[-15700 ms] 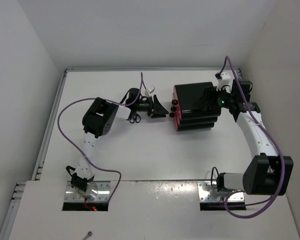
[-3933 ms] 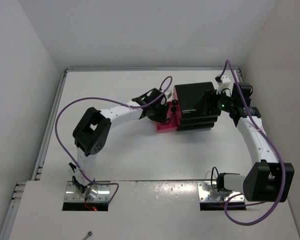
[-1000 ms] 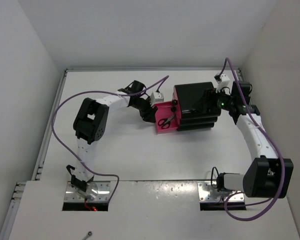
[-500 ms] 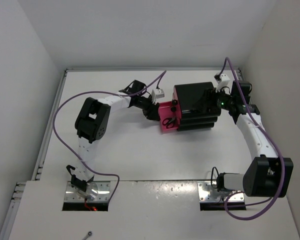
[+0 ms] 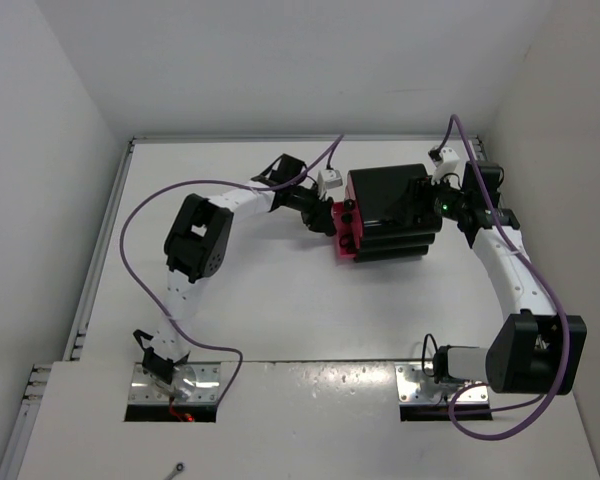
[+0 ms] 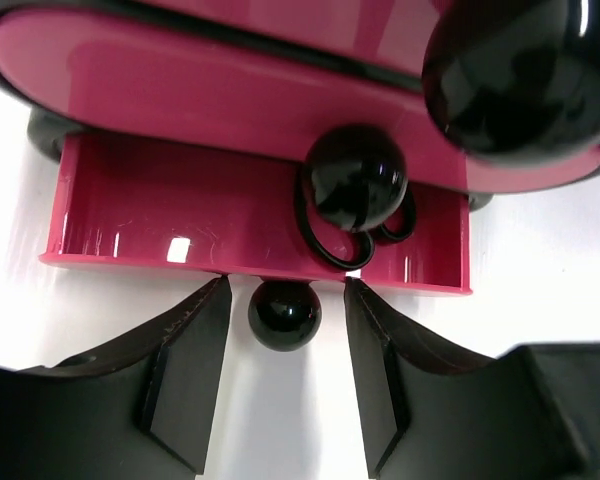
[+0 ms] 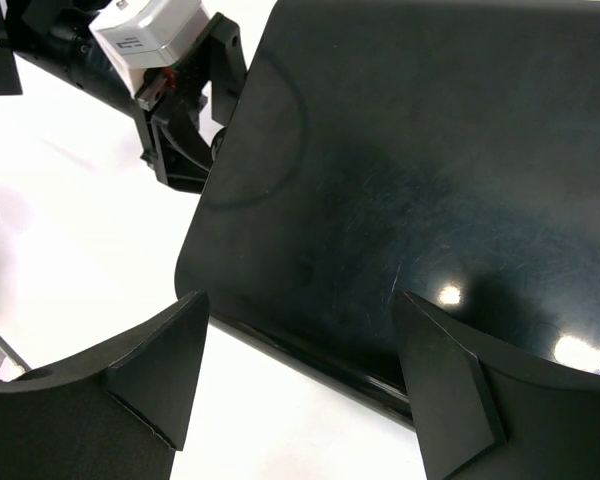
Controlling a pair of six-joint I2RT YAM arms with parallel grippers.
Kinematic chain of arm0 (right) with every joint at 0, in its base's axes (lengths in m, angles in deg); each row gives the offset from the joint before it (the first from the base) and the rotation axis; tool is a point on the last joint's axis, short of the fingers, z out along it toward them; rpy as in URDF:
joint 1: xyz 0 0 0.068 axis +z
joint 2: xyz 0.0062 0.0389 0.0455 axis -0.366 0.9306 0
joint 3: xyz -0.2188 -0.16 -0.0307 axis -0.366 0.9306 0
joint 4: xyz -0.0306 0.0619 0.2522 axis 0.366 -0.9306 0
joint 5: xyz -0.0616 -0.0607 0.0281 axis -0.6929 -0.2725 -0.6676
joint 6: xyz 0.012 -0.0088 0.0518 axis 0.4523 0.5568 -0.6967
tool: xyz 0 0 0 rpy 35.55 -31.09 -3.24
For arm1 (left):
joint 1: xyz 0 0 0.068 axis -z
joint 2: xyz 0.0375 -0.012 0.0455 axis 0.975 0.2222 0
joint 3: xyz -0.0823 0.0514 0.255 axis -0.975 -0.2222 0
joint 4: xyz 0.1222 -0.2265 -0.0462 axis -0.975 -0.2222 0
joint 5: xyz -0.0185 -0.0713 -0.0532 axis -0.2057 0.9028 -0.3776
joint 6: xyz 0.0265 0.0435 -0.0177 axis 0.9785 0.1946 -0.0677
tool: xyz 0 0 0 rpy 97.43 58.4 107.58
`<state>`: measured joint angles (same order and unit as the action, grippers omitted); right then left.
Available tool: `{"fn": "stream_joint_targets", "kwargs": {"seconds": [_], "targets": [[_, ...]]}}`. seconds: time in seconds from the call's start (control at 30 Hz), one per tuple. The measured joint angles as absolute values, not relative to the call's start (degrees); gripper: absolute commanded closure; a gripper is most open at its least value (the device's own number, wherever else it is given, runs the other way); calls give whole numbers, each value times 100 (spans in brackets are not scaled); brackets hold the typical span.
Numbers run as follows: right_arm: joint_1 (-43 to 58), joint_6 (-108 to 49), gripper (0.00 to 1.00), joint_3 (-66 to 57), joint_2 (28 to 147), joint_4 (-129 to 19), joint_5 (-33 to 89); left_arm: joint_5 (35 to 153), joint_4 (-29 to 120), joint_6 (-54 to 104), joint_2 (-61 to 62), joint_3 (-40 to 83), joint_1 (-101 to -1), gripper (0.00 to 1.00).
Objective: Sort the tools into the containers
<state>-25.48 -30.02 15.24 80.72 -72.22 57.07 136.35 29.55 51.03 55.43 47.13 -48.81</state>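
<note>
Left gripper point(image 6: 285, 289) spread astride the round black knob point(image 6: 284, 315) of a glossy magenta drawer point(image 6: 180, 210), black scissor loops point(image 6: 321, 257) inside.

Three drawers point(image 6: 180, 205), one box point(image 5: 390, 195), one scissors point(image 6: 325, 256)

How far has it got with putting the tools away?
Done: the scissors lie in the bottom pink drawer. In hand: that drawer sits slightly open, the left gripper open around its knob, the right gripper open by the black box. Left: shutting it; no other tools are in view.
</note>
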Motion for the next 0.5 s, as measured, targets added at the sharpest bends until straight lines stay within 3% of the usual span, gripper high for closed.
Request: {"fn": "stream_joint_targets", "kwargs": {"seconds": [0.5], "targets": [[-2548,-3002,25,1524,8074,-7222,5707,13853,3123,4733,5923,5119,-4730,45]]}}
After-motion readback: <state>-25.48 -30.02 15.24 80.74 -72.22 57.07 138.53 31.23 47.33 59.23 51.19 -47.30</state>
